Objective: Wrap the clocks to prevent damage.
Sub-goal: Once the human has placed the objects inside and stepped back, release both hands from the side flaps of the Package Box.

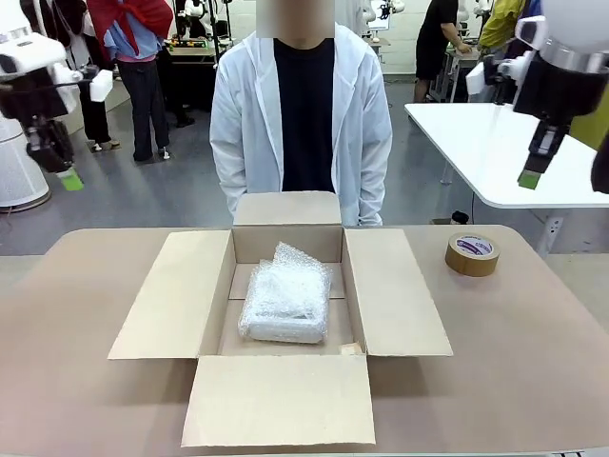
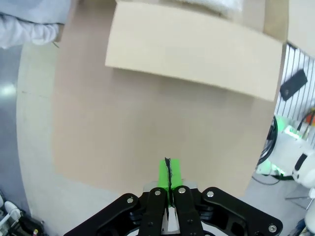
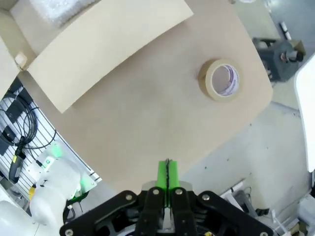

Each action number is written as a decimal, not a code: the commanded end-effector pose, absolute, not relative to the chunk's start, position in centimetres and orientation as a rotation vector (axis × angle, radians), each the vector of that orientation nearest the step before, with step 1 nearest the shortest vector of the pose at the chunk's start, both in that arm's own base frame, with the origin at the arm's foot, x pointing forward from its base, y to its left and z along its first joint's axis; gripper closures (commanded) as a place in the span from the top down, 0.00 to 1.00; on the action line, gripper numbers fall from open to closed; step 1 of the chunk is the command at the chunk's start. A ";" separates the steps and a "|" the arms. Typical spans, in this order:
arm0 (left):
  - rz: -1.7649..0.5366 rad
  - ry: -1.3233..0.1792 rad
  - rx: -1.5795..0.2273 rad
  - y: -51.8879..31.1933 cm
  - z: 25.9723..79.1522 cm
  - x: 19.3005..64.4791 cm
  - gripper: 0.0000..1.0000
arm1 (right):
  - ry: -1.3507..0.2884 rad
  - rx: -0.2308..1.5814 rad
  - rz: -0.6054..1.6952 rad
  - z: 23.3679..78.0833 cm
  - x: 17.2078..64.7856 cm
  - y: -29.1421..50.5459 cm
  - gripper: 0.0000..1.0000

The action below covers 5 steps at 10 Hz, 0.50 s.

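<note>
The clocks [image 1: 285, 303] show as one lumpy bundle of translucent bubble wrap lying inside the open brown carton [image 1: 400, 295] at the table's middle. A corner of the bundle [image 3: 61, 9] peeks in at the top of the right wrist view, and its edge [image 2: 216, 6] at the top of the left wrist view. My left gripper [image 1: 70, 179] hangs high above the table's left end, shut and empty, green pads pressed together [image 2: 169, 173]. High over the right end, my right gripper [image 1: 531, 178] is likewise shut on nothing [image 3: 167, 173].
A brown tape roll [image 1: 472, 254] lies on the table right of the carton [image 3: 220, 80]. A person in a white coat [image 1: 301, 114] stands at the far edge behind the carton. The carton's four flaps are folded open. Bare tabletop lies to both sides.
</note>
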<state>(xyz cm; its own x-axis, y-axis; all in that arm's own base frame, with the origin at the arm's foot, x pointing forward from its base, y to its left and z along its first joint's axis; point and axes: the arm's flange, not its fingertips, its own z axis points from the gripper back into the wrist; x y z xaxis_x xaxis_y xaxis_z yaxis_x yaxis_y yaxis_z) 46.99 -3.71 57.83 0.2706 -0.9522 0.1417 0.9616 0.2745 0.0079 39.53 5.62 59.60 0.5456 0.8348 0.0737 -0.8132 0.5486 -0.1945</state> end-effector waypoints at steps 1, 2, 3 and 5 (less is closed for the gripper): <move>-1.353 -0.104 -0.121 -1.1 57.2 47.3 0.00 | -0.177 -0.089 0.974 57.1 39.6 3.9 0.01; -1.261 -0.135 -0.083 -1.5 57.9 46.7 0.00 | -0.165 -0.143 0.981 59.6 39.5 5.6 0.01; -1.322 -0.113 -0.098 -2.0 57.1 47.2 0.00 | -0.165 -0.143 0.981 59.6 39.5 5.6 0.01; -1.322 -0.113 -0.098 -2.0 57.1 47.2 0.00 | -0.165 -0.143 0.981 59.6 39.5 5.6 0.01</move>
